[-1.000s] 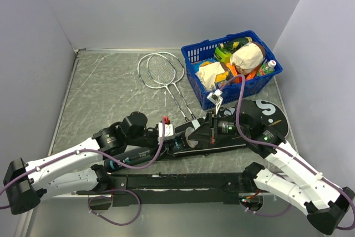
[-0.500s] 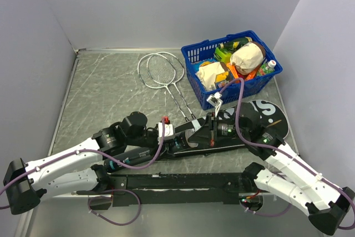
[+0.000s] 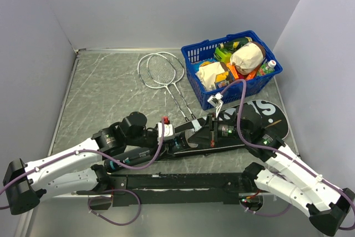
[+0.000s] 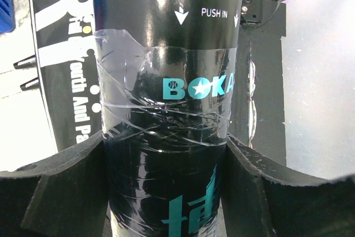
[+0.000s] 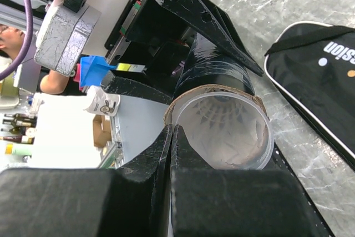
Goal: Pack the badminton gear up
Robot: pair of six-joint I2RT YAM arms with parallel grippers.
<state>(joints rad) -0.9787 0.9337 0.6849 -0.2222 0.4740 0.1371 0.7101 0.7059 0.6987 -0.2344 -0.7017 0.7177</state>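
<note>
dark tube point(image 4: 166, 81) lies on its side over the black bag point(image 3: 260, 117) at the table's point(image 3: 105, 98) front middle, with the left gripper point(image 4: 166, 154) clasping its body, jaws spread to its width. right gripper point(image 5: 172, 154) has its fingers pressed together, empty, tips at the clear plastic cap on the tube's mouth, where a white shuttlecock point(image 5: 219, 117) sits inside. two rackets point(image 3: 161, 70) lie beside the blue basket point(image 3: 191, 54)

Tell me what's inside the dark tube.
Through its near end the tube shows white shuttlecock feathers. How many shuttlecocks lie deeper is hidden by the dark wall.
</note>
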